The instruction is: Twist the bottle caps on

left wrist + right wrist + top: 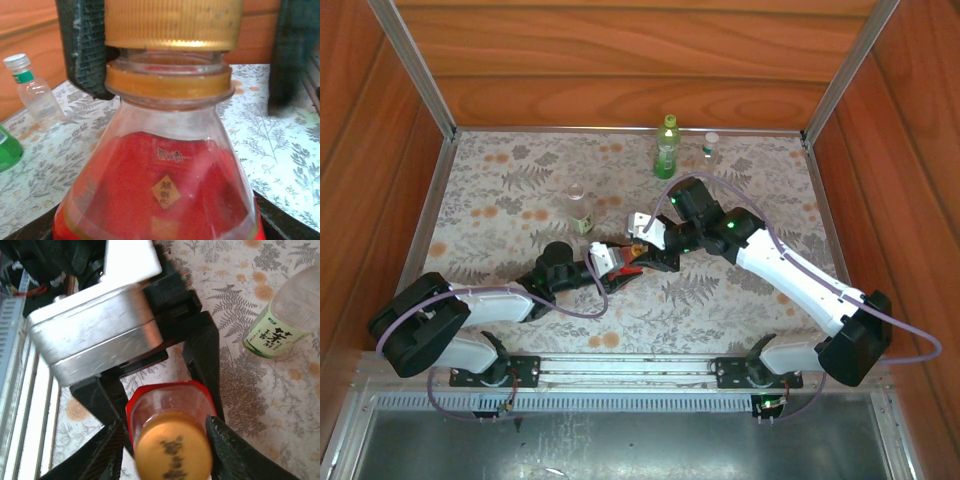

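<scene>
Now the red bottle [160, 190] is held over the middle of the worktop, a little toward the near edge. The left gripper [612, 258] is closed on its body. The orange cap [172, 22] sits on the neck, but a strip of bare neck shows between it and the collar ring, so I judge it is not fully screwed down.

The right gripper [645, 248] stands around the cap with its jaws apart. One finger [82, 50] lies against the cap's side and the other [290, 50] is clear of it.

To do this step well, the right fingers should close evenly on the ribbed side of the cap, centred on the neck. Then they should turn without any push sideways, so that the thread does not cross. The left grip must be firm enough that the bottle does not turn together with the cap.
</scene>
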{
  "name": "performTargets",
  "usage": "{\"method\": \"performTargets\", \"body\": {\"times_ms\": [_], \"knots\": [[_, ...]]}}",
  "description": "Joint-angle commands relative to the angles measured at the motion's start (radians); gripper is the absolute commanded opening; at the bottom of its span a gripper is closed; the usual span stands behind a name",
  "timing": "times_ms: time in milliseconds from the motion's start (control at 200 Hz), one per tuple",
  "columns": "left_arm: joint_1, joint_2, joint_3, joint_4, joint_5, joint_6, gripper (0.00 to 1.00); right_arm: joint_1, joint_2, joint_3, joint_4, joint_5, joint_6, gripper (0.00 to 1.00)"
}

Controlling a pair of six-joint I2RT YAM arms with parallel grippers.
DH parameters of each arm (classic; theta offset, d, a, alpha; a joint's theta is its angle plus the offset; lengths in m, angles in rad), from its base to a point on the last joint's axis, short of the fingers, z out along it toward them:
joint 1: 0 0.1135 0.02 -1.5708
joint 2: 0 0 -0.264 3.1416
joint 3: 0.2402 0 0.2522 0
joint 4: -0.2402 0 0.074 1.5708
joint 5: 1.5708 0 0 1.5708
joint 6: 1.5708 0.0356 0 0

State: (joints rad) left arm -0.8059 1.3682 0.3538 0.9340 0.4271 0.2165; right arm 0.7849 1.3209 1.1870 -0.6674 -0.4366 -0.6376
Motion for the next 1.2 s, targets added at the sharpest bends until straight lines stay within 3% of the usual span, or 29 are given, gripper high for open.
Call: {"method": "performTargets", "body": {"times_ms": [0, 90, 190, 475, 819, 1194], "knots": [[0.002, -0.001, -0.004, 0.008, -0.012, 0.026, 0.58, 0.002, -0.02, 0.046, -0.098, 0.022, -0.042, 0.6], [0.003, 0.012, -0.004, 0.008, -0.018, 0.055, 0.58, 0.002, -0.036, 0.04, -0.146, 0.055, -0.093, 0.68], [0.003, 0.031, 0.0, 0.008, -0.017, 0.077, 0.57, 0.002, -0.045, 0.056, -0.181, 0.088, -0.126, 0.7], [0.002, 0.039, -0.011, -0.004, -0.009, 0.15, 0.56, 0.004, 0.016, 0.175, -0.286, 0.132, -0.193, 0.55], [0.001, 0.039, -0.01, -0.011, -0.01, 0.149, 0.56, 0.01, 0.108, 0.246, -0.33, 0.112, -0.238, 0.46], [0.001, 0.038, -0.005, -0.013, -0.013, 0.132, 0.56, 0.019, 0.135, 0.24, -0.331, 0.098, -0.241, 0.42]]}}
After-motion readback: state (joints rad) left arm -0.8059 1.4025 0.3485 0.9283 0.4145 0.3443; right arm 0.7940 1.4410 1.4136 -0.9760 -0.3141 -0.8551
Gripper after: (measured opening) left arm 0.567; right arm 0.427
